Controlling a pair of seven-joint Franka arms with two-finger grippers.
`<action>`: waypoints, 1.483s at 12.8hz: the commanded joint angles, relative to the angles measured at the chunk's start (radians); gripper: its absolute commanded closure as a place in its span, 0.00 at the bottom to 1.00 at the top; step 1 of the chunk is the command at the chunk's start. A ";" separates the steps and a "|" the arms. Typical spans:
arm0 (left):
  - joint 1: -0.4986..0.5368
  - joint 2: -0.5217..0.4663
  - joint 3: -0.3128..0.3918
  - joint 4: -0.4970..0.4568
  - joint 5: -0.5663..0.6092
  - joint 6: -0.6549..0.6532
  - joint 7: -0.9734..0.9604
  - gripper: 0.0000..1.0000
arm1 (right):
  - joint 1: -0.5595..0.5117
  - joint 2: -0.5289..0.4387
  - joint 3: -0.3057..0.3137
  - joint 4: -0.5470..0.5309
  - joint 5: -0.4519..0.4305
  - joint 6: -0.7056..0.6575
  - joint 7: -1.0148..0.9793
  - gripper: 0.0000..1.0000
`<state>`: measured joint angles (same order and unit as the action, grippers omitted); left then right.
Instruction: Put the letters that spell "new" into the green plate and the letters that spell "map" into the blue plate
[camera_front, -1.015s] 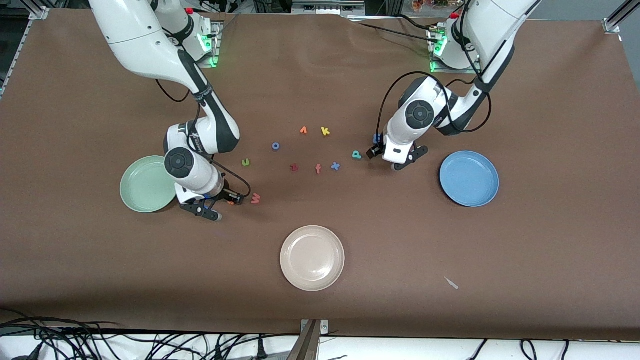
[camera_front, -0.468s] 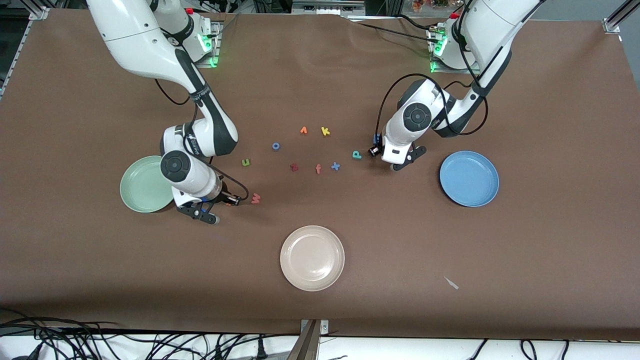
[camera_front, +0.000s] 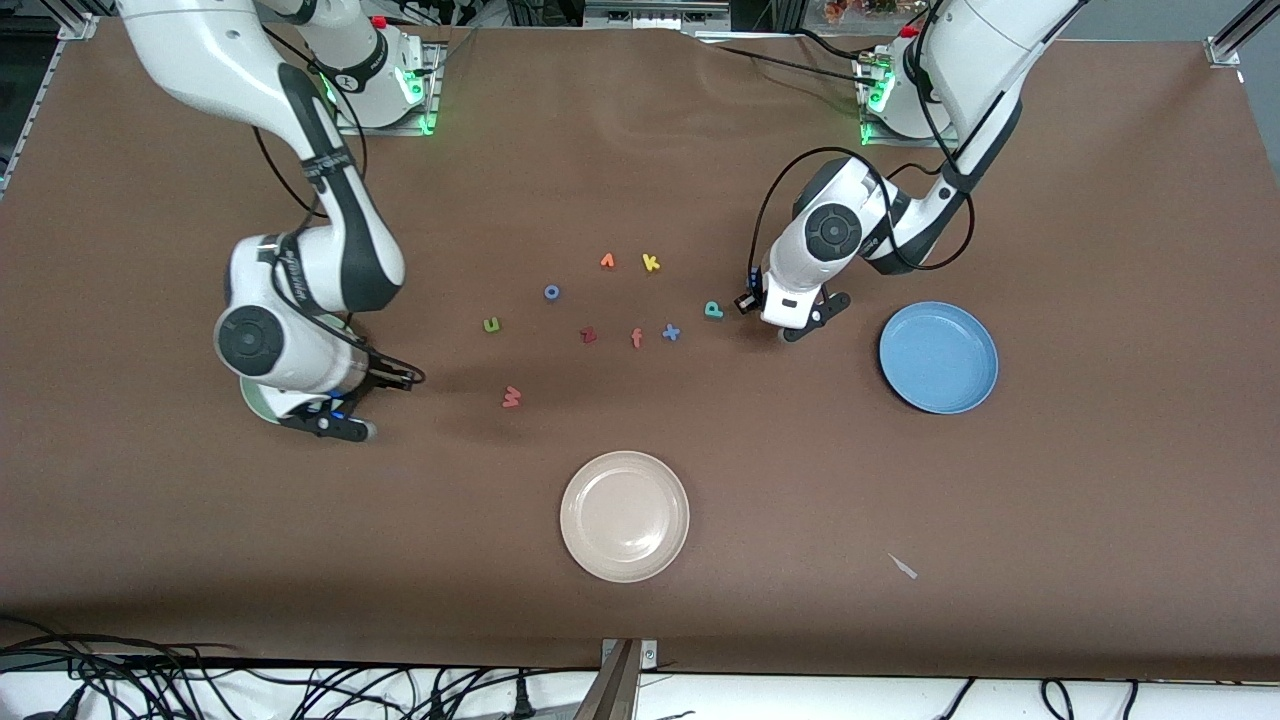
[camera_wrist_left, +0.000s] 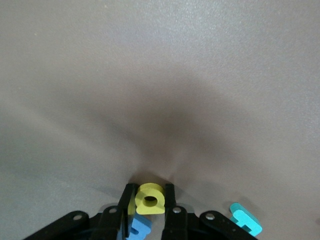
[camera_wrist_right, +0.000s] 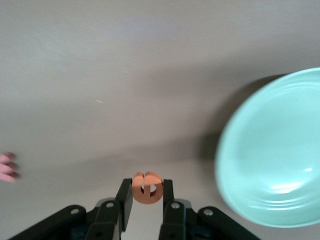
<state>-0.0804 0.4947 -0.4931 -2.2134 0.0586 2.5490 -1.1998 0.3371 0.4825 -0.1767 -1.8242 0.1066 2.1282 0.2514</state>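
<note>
I see the right gripper clamped on the orange "e", in the air just beside the green plate. My left gripper pinches the yellow "a" low over the table, with the blue "m" and teal "p" beside it. The blue plate, red "w" and olive "n" lie apart.

Brown table: green plate, blue plate, cream plate, scattered foam letters.
</note>
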 joint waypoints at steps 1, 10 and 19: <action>0.001 0.015 0.007 0.004 0.027 -0.012 -0.007 0.84 | 0.000 -0.110 -0.085 -0.154 0.002 0.019 -0.200 1.00; 0.164 -0.085 0.005 0.245 0.058 -0.300 0.202 0.91 | 0.013 -0.102 -0.129 -0.192 0.015 0.059 -0.250 0.00; 0.513 -0.019 0.021 0.279 0.093 -0.412 0.911 0.89 | 0.017 -0.199 0.181 -0.387 0.002 0.315 0.129 0.00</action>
<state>0.4049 0.4378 -0.4651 -1.9367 0.0977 2.1460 -0.3640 0.3610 0.3571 -0.0308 -2.0761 0.1126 2.3297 0.3638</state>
